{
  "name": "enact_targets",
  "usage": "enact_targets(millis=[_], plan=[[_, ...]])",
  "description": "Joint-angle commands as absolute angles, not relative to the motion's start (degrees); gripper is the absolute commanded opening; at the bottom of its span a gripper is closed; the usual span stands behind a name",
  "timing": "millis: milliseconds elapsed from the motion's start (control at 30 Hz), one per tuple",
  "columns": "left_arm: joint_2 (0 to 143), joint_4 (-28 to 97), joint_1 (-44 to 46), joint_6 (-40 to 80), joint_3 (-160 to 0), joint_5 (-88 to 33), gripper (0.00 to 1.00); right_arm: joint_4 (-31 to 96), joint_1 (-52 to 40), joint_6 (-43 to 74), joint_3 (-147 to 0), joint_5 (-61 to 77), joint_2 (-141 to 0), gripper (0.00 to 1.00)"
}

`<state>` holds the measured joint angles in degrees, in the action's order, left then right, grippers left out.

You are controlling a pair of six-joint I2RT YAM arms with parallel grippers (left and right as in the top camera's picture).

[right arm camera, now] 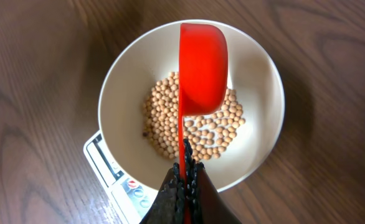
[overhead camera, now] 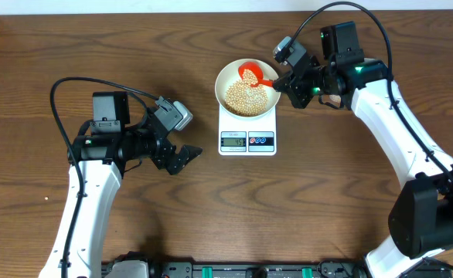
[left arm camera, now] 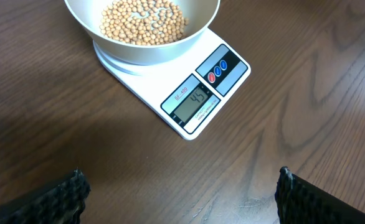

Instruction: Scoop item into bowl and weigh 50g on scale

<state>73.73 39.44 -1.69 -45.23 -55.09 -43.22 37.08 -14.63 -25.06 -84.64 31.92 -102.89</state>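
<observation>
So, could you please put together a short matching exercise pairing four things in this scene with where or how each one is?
Things:
1. bowl
2. red scoop
3. left hand
4. beans

Place or state:
A. open, above the bare table
B. gripped by the right hand, over the bowl
C. resting on the scale
D. lying in the bowl

Pairs: 1-C, 2-B, 3-A, 4-D

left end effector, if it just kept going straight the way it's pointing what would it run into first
Probably the scale, at its display end, ahead of the bowl. The end effector tilts downward, so it might touch the table first; depth is unclear.
</observation>
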Motion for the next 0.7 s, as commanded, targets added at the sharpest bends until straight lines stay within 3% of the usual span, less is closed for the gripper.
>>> enact_targets(millis=[0, 433, 667], plan=[[73.6, 39.6, -1.5, -45.2, -55.0, -44.1, 0.98, 37.3, -14.7, -26.9, -85.5, 30.7, -101.6, 0.01], [73.6, 39.6, -1.5, -45.2, -55.0, -44.1, 0.98, 36.9, -14.6, -22.2, -85.5, 31.0, -101.6, 0.01], [73.6, 39.6, -1.5, -45.2, -55.0, -44.1, 0.98, 36.0, -12.6, -15.9, -85.5, 40.6, -101.6, 0.01]])
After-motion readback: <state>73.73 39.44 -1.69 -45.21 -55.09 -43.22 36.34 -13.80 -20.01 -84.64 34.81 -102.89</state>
